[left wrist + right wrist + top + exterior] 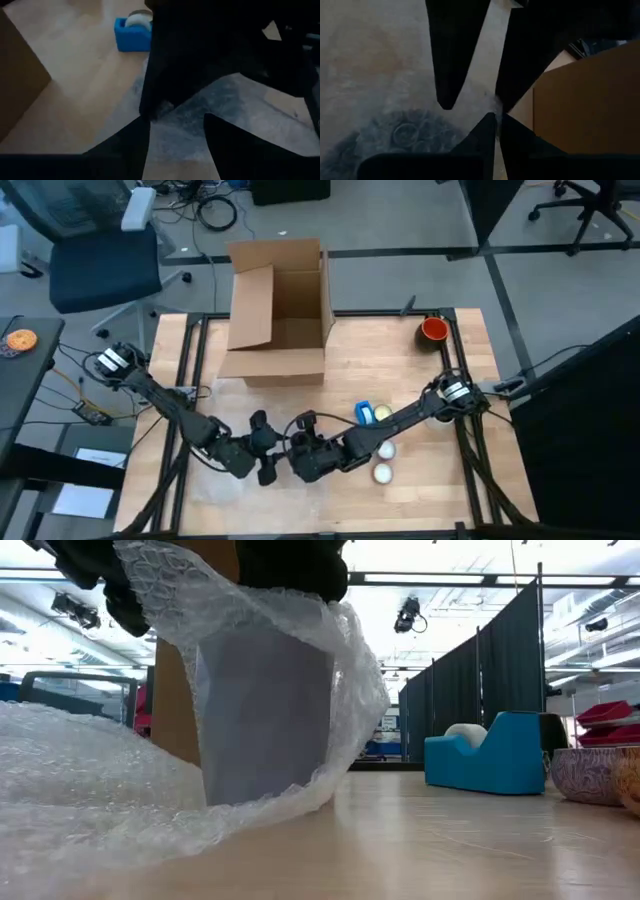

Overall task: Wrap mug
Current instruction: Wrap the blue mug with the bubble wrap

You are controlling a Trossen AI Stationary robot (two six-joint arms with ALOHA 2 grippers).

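Both my hands meet at the front-middle of the surface [400,370]. Mug [265,720] stands upright under bubble wrap [90,780], just below them. My right hand [496,119] is pinched nearly closed on the wrap edge. My left hand [175,131] is spread apart over the wrap. Cardboard box [278,310] is behind, blue tape dispenser [366,413] to the right.
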